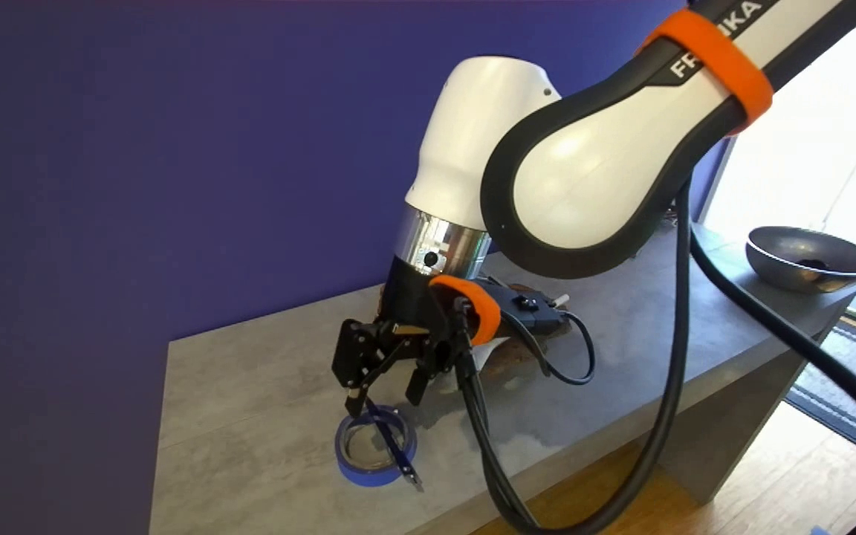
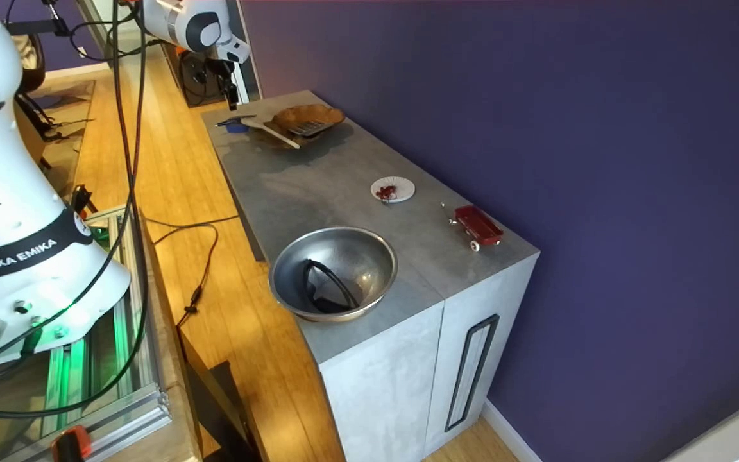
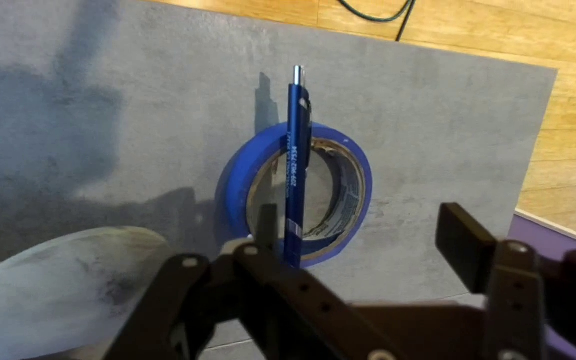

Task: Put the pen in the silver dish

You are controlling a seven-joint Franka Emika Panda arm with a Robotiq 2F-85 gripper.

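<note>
Near the corner of the tabletop (image 2: pixel 318 186) between the floor-side long edge and the short edge farthest from the silver dish (image 2: pixel 344 247), notice the pen (image 3: pixel 295 175) laid across the blue tape ring (image 3: pixel 238 190). Above, see the gripper (image 3: pixel 363 235) spread wide and grasping nothing; cannot tell about contact with the pen. Fear first a poor alignment: from a place so much nearer to one finger (image 3: pixel 267 225) in the wrist view, could be pushed sideways during closing, rolled off the ring and perhaps over the floor-side edge. By descending too low, could also catch the ring and carry both together. Mind likewise the pale wooden spoon (image 2: pixel 278 135), near enough to be bumped. After a good grasp, expect a long way to the opposite end and, with a weak hold, a drop. At that end, by the floor-side corner, find the silver dish with a dark looped object (image 2: pixel 331 305) inside, perhaps able to prop the pen up. In the wooden bowl (image 2: pixel 318 113) near the far wall-side corner, see a slotted utensil (image 2: pixel 312 129); on the white plate (image 2: pixel 403 188) near the wall-side edge, small red pieces (image 2: pixel 385 192); by the other wall-side corner, a red toy wagon (image 2: pixel 477 224) with contents impossible to read.
</note>
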